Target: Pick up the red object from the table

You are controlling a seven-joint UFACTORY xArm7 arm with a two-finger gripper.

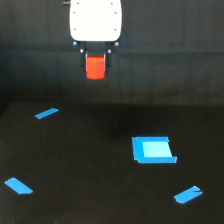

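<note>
No brand, label or writing can be read anywhere in the exterior view; the picture is soft and the surfaces are plain.

The gripper (95, 54) hangs at about twelve o'clock in the frame, below a white rounded housing (95, 20) that fills the top centre. Its two dark fingers (85, 54) come down from the housing and sit on either side of the red object (95, 67), closed to a narrow gap that matches the block's width. The red object is clamped between them, its upper part tucked between the fingers and its lower part showing below them. It is held up in the air, well apart from the table (90, 165), against the dark wall behind.

The table spreads across the lower half of the view as a matte black surface. On it, at about four o'clock from the centre, lies a flat blue square (153, 149). Three blue tape strips also lie on it: one (46, 113) at about ten o'clock, one (18, 185) at about eight o'clock near the view's left edge, and one (188, 194) at about five o'clock near the lower right. All of them lie flat and apart from one another.
</note>
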